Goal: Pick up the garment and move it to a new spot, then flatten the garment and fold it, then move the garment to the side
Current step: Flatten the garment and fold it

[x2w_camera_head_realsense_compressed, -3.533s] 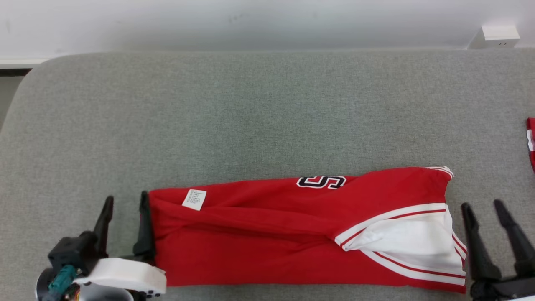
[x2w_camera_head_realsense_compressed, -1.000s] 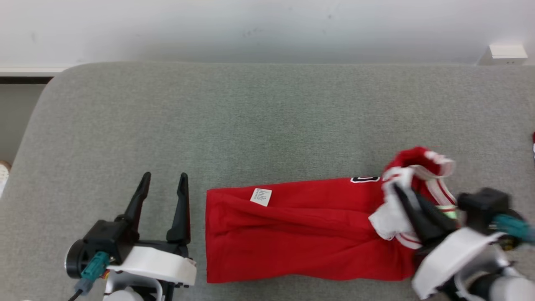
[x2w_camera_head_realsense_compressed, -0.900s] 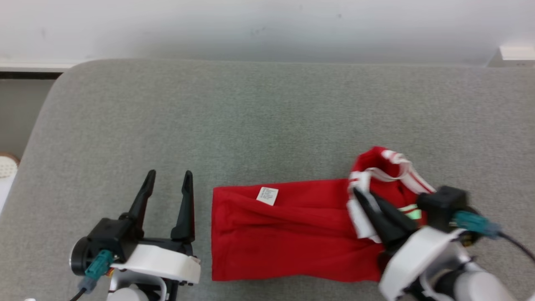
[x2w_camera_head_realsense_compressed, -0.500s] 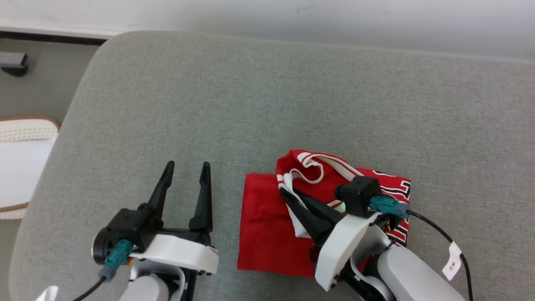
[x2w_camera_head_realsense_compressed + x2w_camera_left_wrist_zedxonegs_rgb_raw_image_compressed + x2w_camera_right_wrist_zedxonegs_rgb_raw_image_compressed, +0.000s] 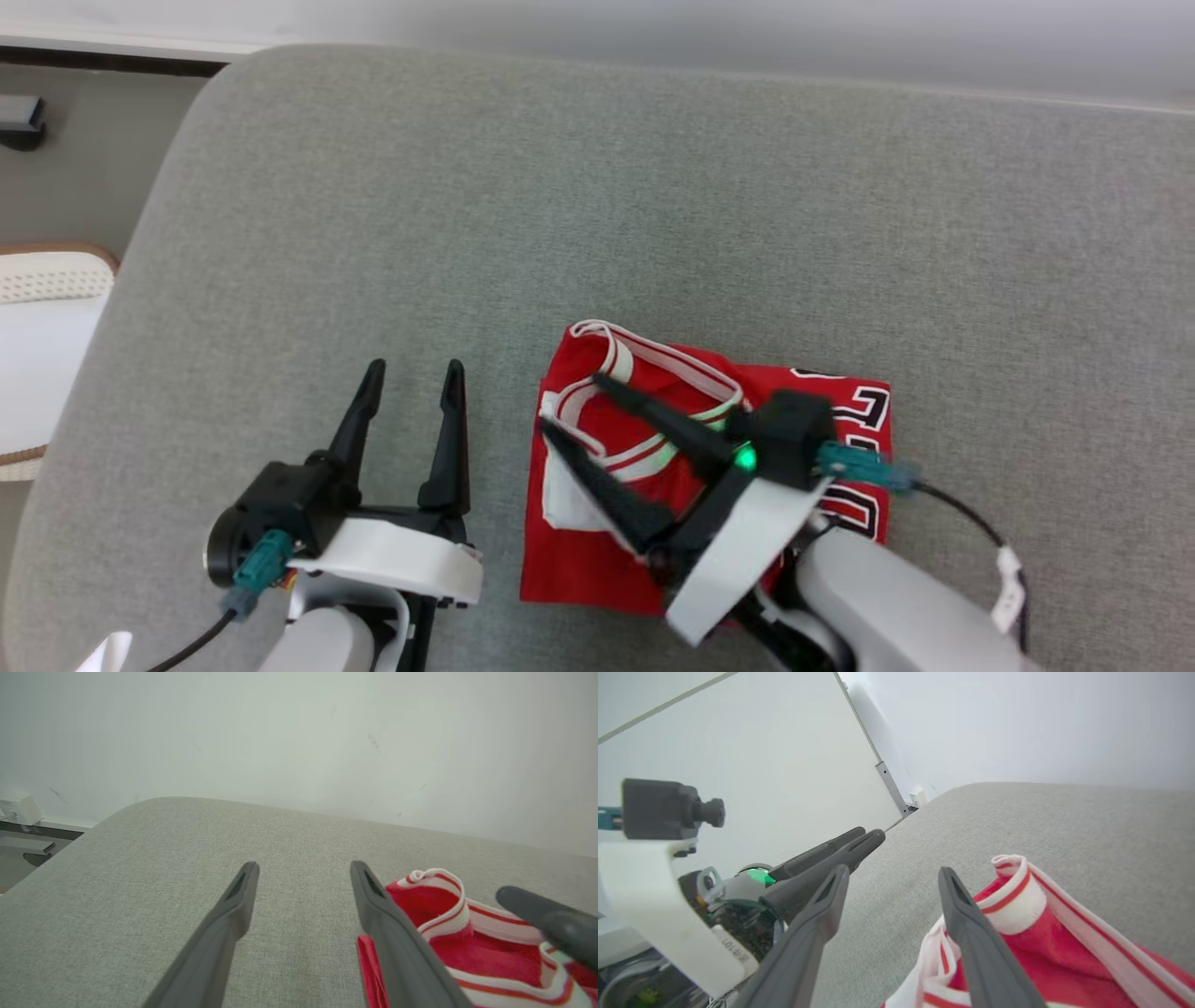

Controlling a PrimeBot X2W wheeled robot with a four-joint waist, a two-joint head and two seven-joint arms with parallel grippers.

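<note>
Shows the right gripper [image 5: 571, 403] spread wide and clasping nothing, poised over the striped trim of the red garment [image 5: 569, 565]. Places the left gripper [image 5: 415, 369], equally wide and empty, just beside it on the grey cushion [image 5: 653, 205]. Suggests a fold laid over but still puckered; leaves smoothing and the sideways move. Cannot tell whether the pale brown-rimmed object [image 5: 37, 373] at far left holds anything.

A broad grey woven-fabric cushion with a rounded corner [image 5: 597, 187] spreads under soft, even light. Beyond its far edge stands a plain white wall [image 5: 653, 23] with a dark skirting strip [image 5: 103, 59], and off its left side there's grey floor [image 5: 93, 177] and a white perforated object rimmed in brown [image 5: 42, 280].
</note>
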